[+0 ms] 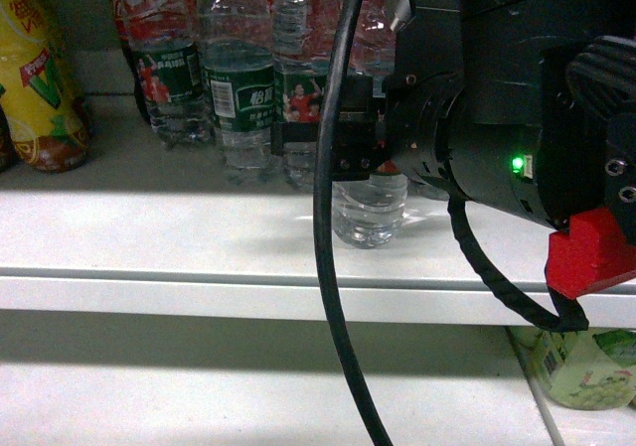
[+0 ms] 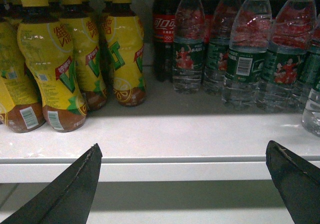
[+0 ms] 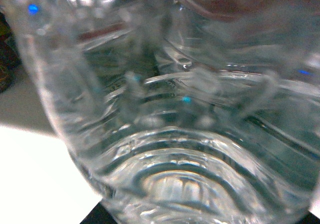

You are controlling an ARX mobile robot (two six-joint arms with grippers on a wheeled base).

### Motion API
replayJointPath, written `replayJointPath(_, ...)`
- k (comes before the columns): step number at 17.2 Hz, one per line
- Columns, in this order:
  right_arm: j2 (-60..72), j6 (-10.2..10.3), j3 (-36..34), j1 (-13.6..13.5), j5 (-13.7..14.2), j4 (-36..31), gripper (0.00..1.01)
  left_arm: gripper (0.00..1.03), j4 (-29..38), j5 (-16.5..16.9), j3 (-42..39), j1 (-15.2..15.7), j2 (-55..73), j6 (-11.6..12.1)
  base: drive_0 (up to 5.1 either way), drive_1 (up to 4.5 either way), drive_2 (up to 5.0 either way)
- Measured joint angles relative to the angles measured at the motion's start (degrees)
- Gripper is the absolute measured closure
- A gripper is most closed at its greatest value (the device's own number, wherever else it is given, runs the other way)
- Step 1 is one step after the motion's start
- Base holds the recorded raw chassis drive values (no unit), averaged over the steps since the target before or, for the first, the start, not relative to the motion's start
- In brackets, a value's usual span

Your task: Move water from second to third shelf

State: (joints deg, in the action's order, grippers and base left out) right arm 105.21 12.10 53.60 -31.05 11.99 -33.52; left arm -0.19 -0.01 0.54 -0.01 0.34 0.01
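Observation:
A clear ribbed water bottle (image 1: 369, 211) stands forward of its row, near the front of the white shelf (image 1: 179, 257). Only its lower part shows below my right gripper (image 1: 350, 138), which is shut on it at label height. In the right wrist view the bottle (image 3: 175, 134) fills the frame and hides the fingers. My left gripper (image 2: 183, 151) hangs open in front of the shelf edge (image 2: 175, 166), both black fingertips (image 2: 92, 156) wide apart with nothing between them. The left gripper does not show in the head view.
More water bottles (image 1: 234, 78) (image 2: 250, 49) stand in a row behind. Yellow juice bottles (image 1: 40, 78) (image 2: 50, 59) stand at the left, with a cola bottle (image 2: 162, 34) between the groups. A black cable (image 1: 328, 267) hangs across. A light-green pack (image 1: 586, 367) stands on the shelf below.

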Motion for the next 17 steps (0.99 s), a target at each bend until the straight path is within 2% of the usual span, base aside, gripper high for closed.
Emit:
replayJointPath(9, -5.9, -0.2, -9.4, 2.0, -0.3, -5.3, 0.6, 0.05, 0.0, 0.0, 0.0, 0.0, 0.0, 0.0, 0.0, 0.0, 0.0)
replayJointPath(14, -6.1, -0.4, -10.7, 2.2, -0.3, -7.2, 0.6, 0.05, 0.0, 0.0, 0.0, 0.0, 0.0, 0.0, 0.0, 0.0, 0.0)
replayJointPath(17, -9.0, -1.6, -14.3, 2.3, -0.2, -8.3, 0.6, 0.05, 0.0, 0.0, 0.0, 0.0, 0.0, 0.0, 0.0, 0.0, 0.0)
